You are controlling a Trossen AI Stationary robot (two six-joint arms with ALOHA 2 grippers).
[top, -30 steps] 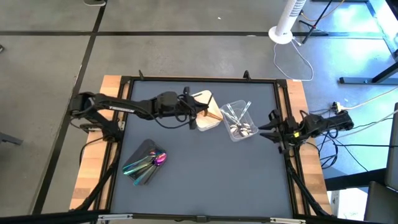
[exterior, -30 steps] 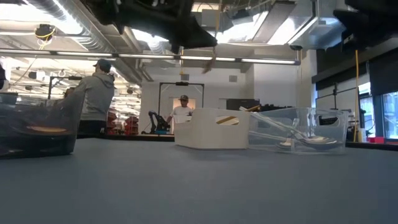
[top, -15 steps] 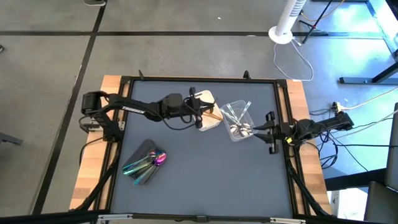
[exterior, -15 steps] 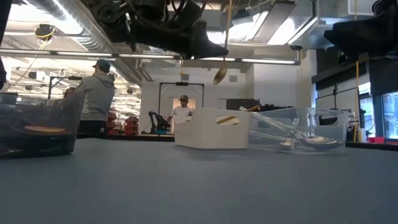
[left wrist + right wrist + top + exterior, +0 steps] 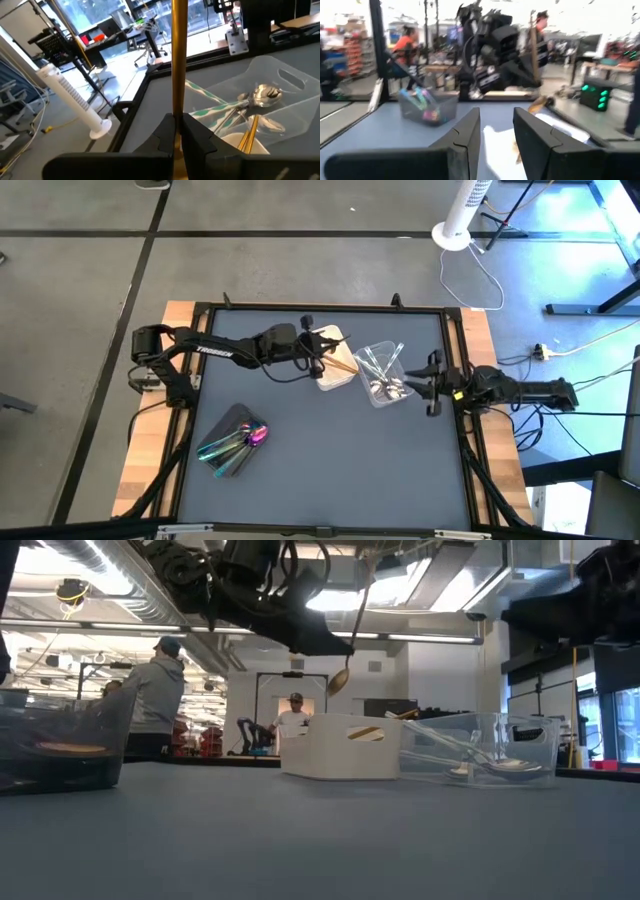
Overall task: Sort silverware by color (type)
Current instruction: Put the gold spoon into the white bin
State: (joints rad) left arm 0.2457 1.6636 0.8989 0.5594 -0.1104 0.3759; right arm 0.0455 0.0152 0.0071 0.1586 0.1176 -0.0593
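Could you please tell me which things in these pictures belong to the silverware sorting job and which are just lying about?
Part of the job:
- thin gold spoon held in the shut left gripper
- gold pieces in the white tray
- shiny silver spoons in the clear tray
- iridescent purple-teal pieces in the dark grey tray

Just lying about:
- white pedestal stand on the floor
- loose cables beside the table

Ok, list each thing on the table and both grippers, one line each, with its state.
left gripper: shut on gold spoon, above white tray.
gold spoon: held in the air, hanging bowl down.
white tray: holds gold pieces.
clear tray: holds silver pieces.
dark grey tray: holds iridescent pieces.
right gripper: open, empty, beside clear tray.
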